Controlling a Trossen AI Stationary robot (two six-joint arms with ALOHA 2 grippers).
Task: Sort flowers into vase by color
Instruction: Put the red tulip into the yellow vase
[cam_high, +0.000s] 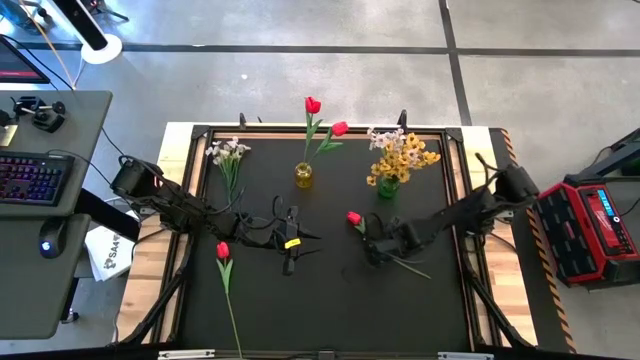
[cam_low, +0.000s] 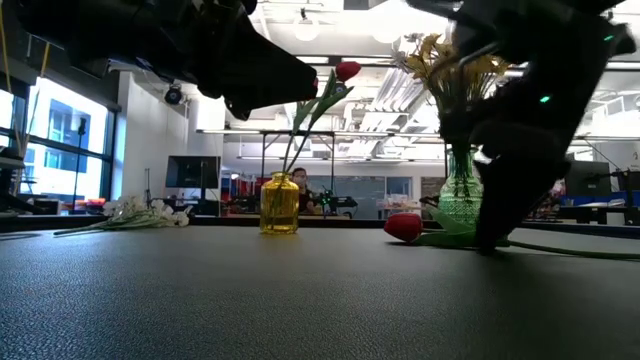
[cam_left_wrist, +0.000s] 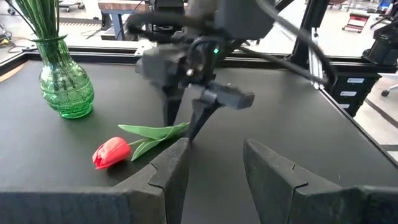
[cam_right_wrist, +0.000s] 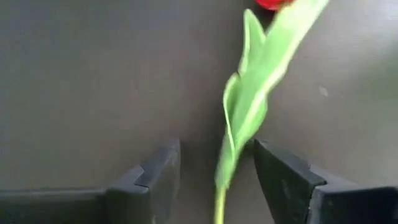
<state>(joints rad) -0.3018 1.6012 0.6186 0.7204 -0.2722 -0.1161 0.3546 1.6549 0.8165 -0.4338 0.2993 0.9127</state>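
A red tulip lies flat on the black mat, its stem running toward the near right; the left wrist view shows its bloom and leaves. My right gripper points down over it, open, with a finger on either side of the leafy stem, and shows too in the high view. My left gripper is open, hovers mid-table and faces the right gripper. Two red tulips stand in the yellow vase. Yellow and white sprays fill the green vase.
Another red tulip lies near the left arm, its stem reaching toward the near edge. White sprays lie flat at the far left of the mat. A wooden frame borders the mat. A red case stands off to the right.
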